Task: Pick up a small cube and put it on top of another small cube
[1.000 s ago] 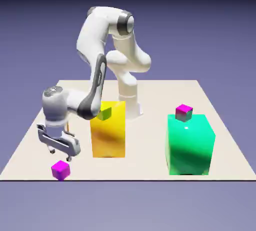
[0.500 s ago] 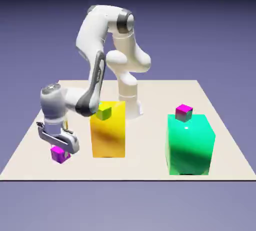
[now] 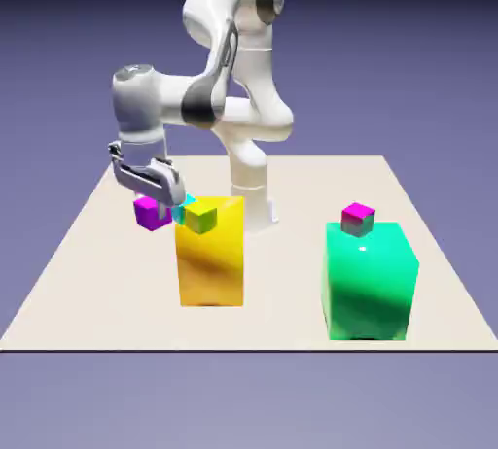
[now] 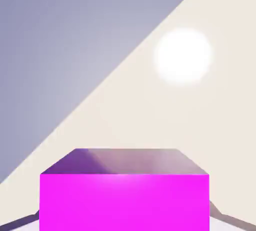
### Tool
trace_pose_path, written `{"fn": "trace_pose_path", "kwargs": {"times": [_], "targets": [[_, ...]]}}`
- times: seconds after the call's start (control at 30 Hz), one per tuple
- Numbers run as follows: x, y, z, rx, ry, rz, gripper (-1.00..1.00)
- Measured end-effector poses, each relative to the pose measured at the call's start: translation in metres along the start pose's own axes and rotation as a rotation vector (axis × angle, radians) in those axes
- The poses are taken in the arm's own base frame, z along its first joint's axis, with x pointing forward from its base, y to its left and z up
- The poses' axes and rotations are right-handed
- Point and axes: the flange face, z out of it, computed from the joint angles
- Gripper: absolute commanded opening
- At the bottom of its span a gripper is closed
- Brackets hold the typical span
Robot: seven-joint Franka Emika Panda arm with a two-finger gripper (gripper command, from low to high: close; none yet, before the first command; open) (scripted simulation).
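claw clamped on purple cube, held in air just left of tall yellow block in exterior view; pick-up done; carrying over and setting on another small cube left.

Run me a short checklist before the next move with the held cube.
- End effector shut on the small magenta-purple cube: ok
- Magenta-purple cube off the pale tabletop: ok
- Cube sitting square between the fingers: ok
- Small pink-topped cube with greyish-teal sides resting on the big glossy green block: ok
- Magenta-purple cube above another small cube: not ok
- Grip firm enough to travel: cannot tell
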Motion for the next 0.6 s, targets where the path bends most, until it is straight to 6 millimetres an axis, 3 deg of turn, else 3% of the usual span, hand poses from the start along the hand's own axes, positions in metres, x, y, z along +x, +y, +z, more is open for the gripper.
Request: {"fn": "trace_pose_path", "kwargs": {"times": [0.27, 0.33, 0.47, 0.5, 0.57, 0.6], "targets": [[-0.041, 0.064, -0.053, -0.014, 0.047, 0.107, -1.00], [-0.043, 0.068, -0.055, -0.015, 0.051, 0.113, -1.00], [-0.040, 0.068, 0.006, -0.015, 0.051, 0.113, -1.00], [-0.040, 0.070, 0.015, -0.015, 0.051, 0.113, 1.00], [-0.040, 0.070, 0.015, -0.017, 0.053, 0.113, 1.00], [-0.040, 0.068, 0.000, -0.017, 0.053, 0.113, 1.00]]}}
